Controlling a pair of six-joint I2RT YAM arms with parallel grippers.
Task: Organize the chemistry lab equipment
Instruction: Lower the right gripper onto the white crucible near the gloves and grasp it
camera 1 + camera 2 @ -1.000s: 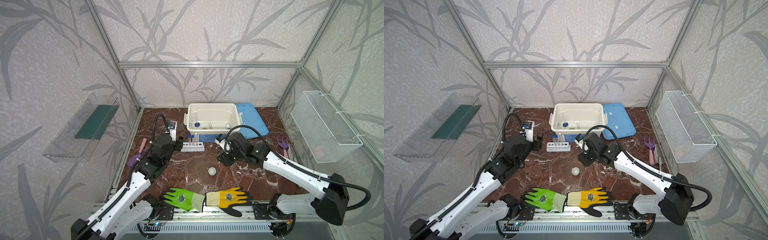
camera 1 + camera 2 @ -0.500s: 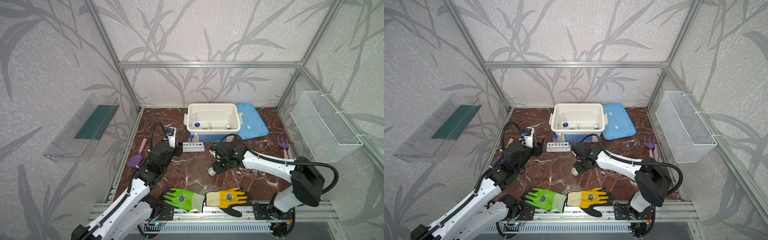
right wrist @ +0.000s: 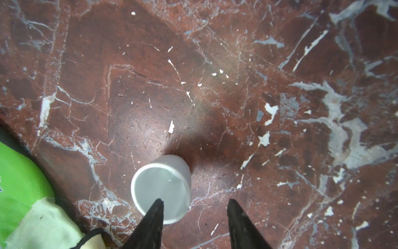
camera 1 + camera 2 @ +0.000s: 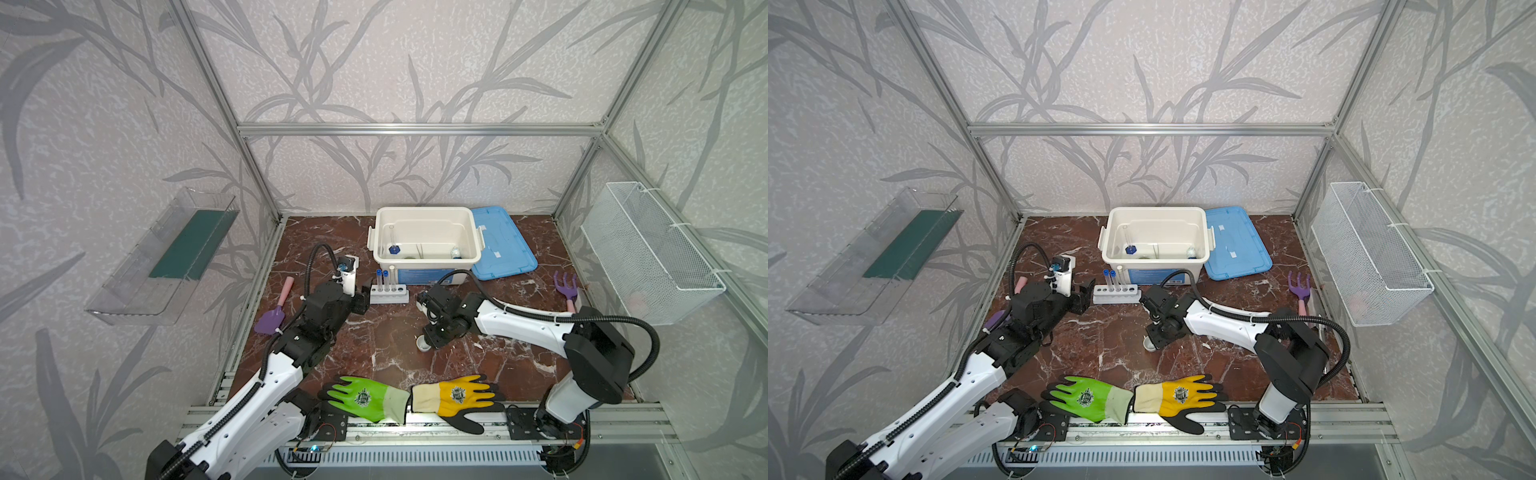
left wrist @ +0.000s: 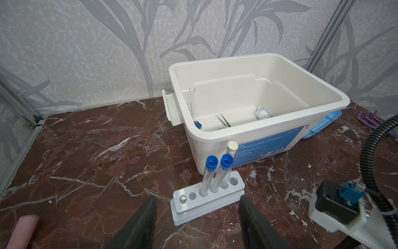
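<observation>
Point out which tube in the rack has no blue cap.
The cream-capped tube, rightmost of the three in both top views. The other two tubes in the rack have blue caps.

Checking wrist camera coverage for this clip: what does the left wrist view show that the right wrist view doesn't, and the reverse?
Left wrist only: the white rack holding three capped test tubes, and the white bin with tweezers and a small bottle inside. Right wrist only: a small white dish on the table and part of the green glove. Both: the marble tabletop and that arm's own hand, black fingers apart: left hand, right hand.
</observation>
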